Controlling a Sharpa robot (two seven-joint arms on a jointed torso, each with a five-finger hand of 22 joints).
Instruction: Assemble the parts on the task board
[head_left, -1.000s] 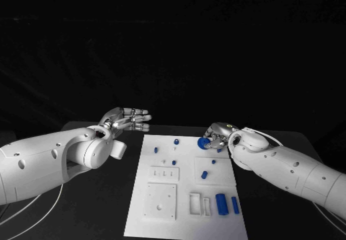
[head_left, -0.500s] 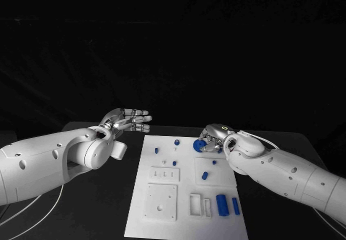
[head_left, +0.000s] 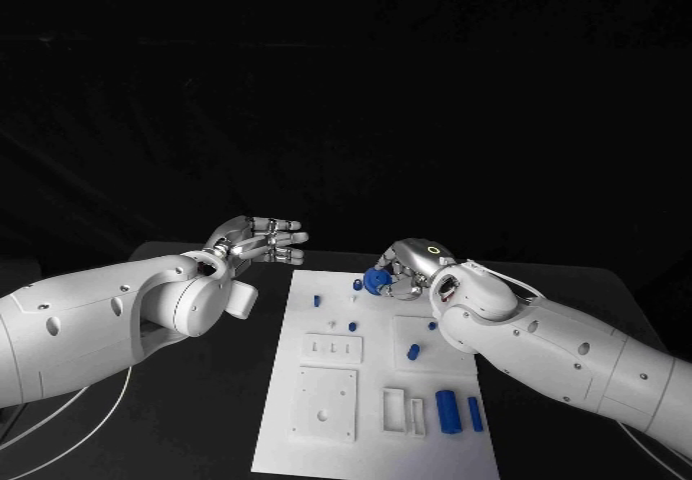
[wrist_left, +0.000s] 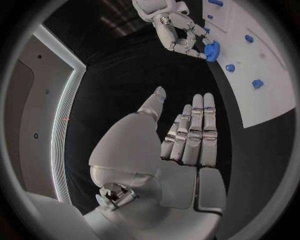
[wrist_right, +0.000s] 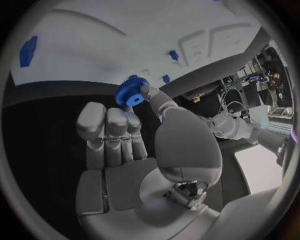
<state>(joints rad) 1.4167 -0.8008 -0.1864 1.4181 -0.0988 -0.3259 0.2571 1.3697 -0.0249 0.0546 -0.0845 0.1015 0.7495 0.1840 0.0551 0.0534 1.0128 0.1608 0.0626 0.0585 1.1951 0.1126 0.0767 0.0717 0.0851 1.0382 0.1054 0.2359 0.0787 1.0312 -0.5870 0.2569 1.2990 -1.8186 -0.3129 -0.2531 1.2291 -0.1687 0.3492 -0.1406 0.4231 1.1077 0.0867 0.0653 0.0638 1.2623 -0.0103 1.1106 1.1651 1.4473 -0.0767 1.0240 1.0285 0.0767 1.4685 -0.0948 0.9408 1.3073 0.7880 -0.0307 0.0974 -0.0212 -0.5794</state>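
One task board (head_left: 329, 420); one blue gear (head_left: 378, 281); two hands.

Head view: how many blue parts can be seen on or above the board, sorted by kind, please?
blue gear, held by the right hand: 1
long blue cylinders, lying on the task board: 2
small blue pegs, on the task board: 5
Total: 8
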